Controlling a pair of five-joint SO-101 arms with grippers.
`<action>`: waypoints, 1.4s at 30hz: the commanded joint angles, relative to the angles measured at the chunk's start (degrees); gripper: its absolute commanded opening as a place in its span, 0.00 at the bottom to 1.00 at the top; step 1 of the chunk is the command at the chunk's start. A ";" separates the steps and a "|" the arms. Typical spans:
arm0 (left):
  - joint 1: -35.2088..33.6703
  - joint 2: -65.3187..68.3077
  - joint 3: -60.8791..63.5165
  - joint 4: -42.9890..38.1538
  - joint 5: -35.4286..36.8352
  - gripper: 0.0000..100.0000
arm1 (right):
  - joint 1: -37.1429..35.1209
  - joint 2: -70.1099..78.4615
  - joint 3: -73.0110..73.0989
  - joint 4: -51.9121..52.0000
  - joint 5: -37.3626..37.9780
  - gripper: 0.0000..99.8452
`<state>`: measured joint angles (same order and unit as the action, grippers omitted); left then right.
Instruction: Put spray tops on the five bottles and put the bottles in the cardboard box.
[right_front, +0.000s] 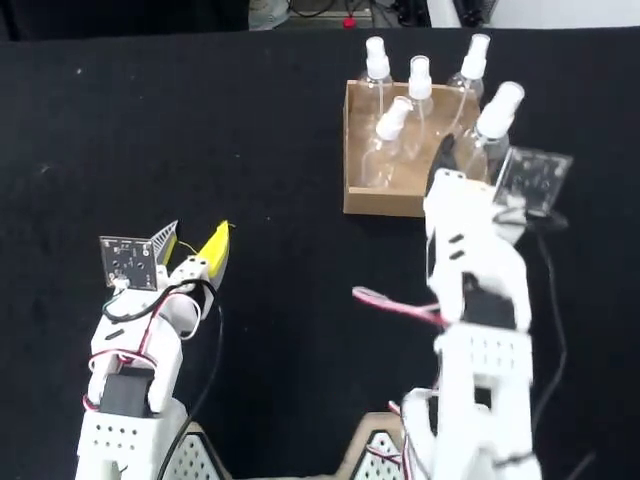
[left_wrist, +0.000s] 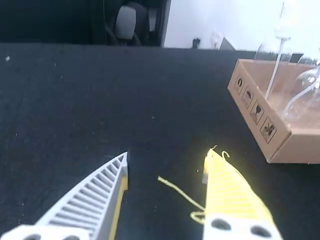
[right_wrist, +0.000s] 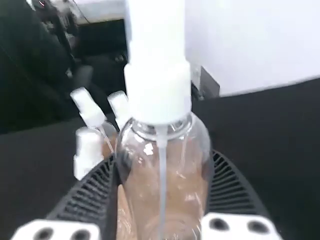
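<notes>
Well, the right gripper (right_front: 466, 160) is closed about halfway, and between its black ribbed fingers (right_wrist: 231, 186) it grips the held bottle (right_front: 487, 142), a clear bottle with its white spray top (right_front: 501, 103) already on. In the right wrist view the fingers press against both sides of the bottle's body (right_wrist: 162, 160), which stands upright with the dip tube running down its middle.

Seen from above, this bottle is at the near right corner of the cardboard box (right_front: 385, 203). I cannot tell whether it rests on the box floor or hangs just above it.

Four other bottles stand inside the box, each with a white top — three along the far wall (right_front: 378, 72) (right_front: 420, 82) (right_front: 470, 66) and one nearer the middle, tilted (right_front: 390, 132).

The left gripper (right_front: 196, 240) is partly open and holds nothing. Its grey finger (left_wrist: 100, 187) and its yellow finger (left_wrist: 227, 192) are spread over the bare black table (right_front: 200, 120), well apart from the box (left_wrist: 260, 117). A loose yellow strand (left_wrist: 180, 195) trails from the yellow finger.
</notes>
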<state>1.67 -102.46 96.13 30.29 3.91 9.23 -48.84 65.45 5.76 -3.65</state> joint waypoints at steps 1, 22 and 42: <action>0.13 -0.44 1.27 0.79 0.18 0.23 | 2.11 9.54 -3.82 -11.96 0.70 0.15; 0.13 -0.44 1.27 0.97 -0.18 0.23 | 3.69 44.18 -17.01 -31.65 0.70 0.15; -0.04 -0.44 1.27 0.97 -0.26 0.23 | 2.46 56.13 -24.84 -31.82 0.79 0.15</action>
<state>1.67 -102.46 96.13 30.90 3.91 11.96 7.16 44.18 -24.48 -3.47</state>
